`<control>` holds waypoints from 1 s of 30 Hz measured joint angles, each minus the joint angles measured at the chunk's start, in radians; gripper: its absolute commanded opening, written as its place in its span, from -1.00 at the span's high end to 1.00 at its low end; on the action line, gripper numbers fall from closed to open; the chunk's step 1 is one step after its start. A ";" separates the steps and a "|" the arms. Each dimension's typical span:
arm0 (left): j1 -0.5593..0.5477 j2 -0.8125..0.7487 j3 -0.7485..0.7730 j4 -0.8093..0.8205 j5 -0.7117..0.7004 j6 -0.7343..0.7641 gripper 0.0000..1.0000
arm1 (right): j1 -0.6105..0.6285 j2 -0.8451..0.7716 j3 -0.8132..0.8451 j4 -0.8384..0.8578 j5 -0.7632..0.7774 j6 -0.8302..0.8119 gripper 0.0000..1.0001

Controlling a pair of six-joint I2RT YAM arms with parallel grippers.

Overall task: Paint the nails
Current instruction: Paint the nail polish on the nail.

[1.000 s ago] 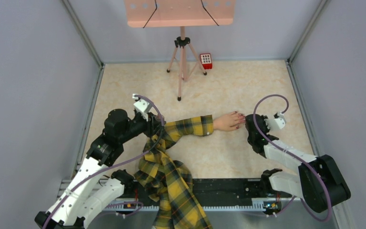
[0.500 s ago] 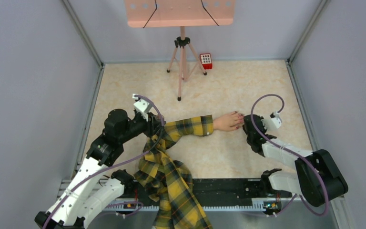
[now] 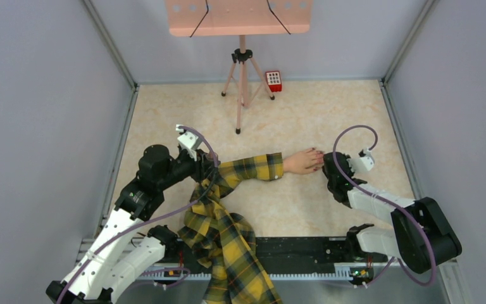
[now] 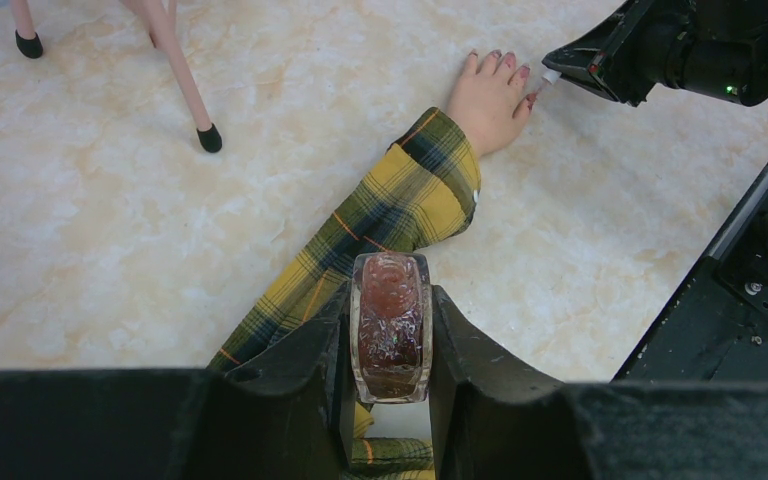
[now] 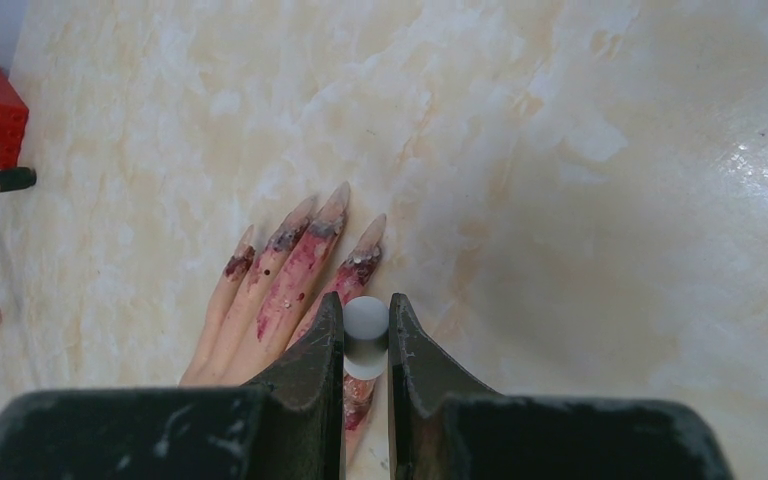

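Both closed | left fingers (image 4: pixel 390 300) on red-filled glass bottle (image 4: pixel 390 345) | right fingers (image 5: pixel 365 318) on grey brush cap (image 5: pixel 365 338) | glossy dark-red nails (image 5: pixel 332 216): stiff, slick, brush-touch only

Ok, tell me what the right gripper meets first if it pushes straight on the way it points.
The mannequin hand: the right gripper, shut on a small applicator, points at its fingers, the tip seemingly near a nail. Whether it touches is unclear.
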 measured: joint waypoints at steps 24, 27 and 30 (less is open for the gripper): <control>0.000 0.000 0.000 0.000 -0.005 0.000 1.00 | 0.000 0.033 0.000 0.023 0.020 0.000 1.00; 0.000 0.000 0.000 0.000 -0.005 0.000 1.00 | 0.000 0.033 0.000 0.023 0.020 0.000 1.00; 0.000 0.000 0.000 0.000 -0.005 0.000 1.00 | 0.000 0.033 0.001 0.023 0.020 0.000 1.00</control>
